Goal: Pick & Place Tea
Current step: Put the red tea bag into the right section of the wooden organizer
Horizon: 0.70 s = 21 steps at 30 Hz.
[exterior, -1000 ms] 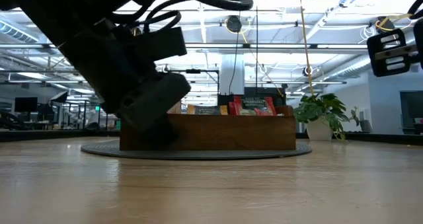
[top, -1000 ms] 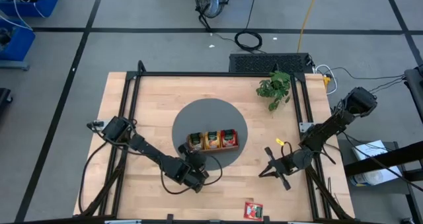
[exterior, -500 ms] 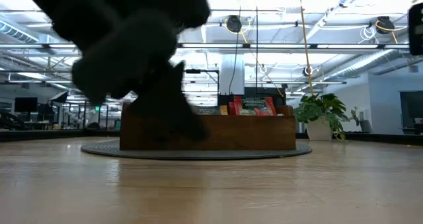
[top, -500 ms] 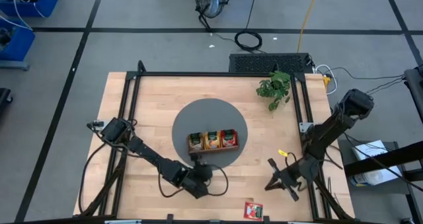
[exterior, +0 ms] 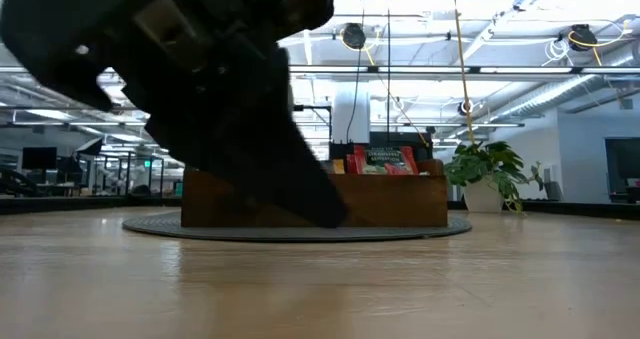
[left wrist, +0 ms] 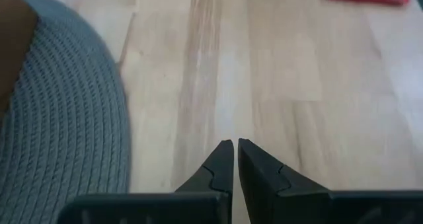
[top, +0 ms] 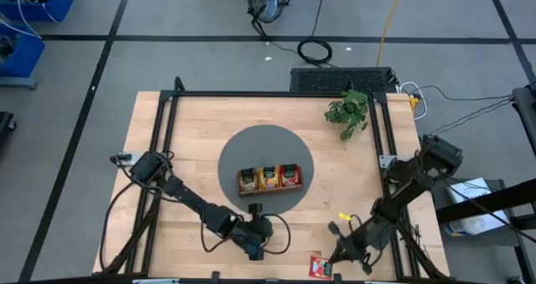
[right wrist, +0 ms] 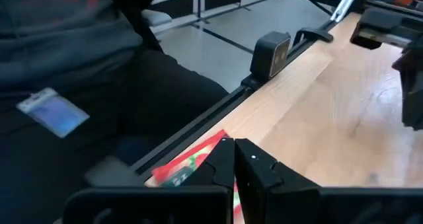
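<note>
tea packet at near edge, right hand apparently closed, just beside

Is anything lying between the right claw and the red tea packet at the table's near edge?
Nothing visible: the right claw, fingers together, is just beside the red tea packet, with only bare table between them.

Grey floor with dark seams, coiled black cable, bright ceiling strip lights

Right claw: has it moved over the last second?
Yes. In the high view the right claw has travelled away from the plant, toward the red tea packet at the table's near edge.
</note>
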Tool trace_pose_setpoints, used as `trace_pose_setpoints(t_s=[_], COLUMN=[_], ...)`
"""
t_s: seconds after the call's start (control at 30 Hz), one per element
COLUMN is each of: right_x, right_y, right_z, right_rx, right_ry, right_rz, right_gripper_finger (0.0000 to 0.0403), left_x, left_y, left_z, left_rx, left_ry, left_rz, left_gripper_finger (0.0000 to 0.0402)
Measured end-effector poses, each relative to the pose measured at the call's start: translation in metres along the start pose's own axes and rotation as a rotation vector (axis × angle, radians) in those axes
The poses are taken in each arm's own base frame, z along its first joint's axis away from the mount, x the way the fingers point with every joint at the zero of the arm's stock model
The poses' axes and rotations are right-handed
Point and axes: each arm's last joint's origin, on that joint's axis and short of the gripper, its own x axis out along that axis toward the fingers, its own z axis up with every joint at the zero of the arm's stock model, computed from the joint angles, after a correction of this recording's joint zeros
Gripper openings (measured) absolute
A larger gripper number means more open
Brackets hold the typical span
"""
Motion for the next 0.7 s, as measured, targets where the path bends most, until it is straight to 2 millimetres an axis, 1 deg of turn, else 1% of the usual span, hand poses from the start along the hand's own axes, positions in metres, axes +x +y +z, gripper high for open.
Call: trace_pose_setpoints(t_s=[0.07,0.2,0.33,0.4,0.6,0.7], right_x=[0.011,0.023,0.026,0.027,0.032,0.033], right_y=[0.003,0.007,0.012,0.015,0.023,0.021], right_z=[-0.001,-0.003,-0.004,-0.003,0.008,0.004], right_rx=[-0.004,0.02,0.13,0.171,0.186,0.23], right_ry=[0.016,0.053,0.129,0.132,0.126,0.202], right_rz=[-0.001,0.032,0.072,0.079,0.12,0.071], right_gripper_finger=[0.0,0.0,0.0,0.0,0.0,0.0], left_x=[0.0,0.0,-0.001,-0.001,-0.001,-0.001], left_y=[-0.002,-0.007,-0.009,-0.008,-0.008,-0.008], left_z=[0.001,0.009,0.013,0.013,0.013,0.015], left_rx=[-0.004,-0.018,0.042,0.047,0.026,0.01], left_ry=[-0.023,-0.089,-0.136,-0.135,-0.138,-0.153], left_rz=[-0.019,-0.077,-0.093,-0.092,-0.095,-0.096], left_gripper_finger=[0.0031,0.0031,0.0031,0.0031,0.0031,0.0031])
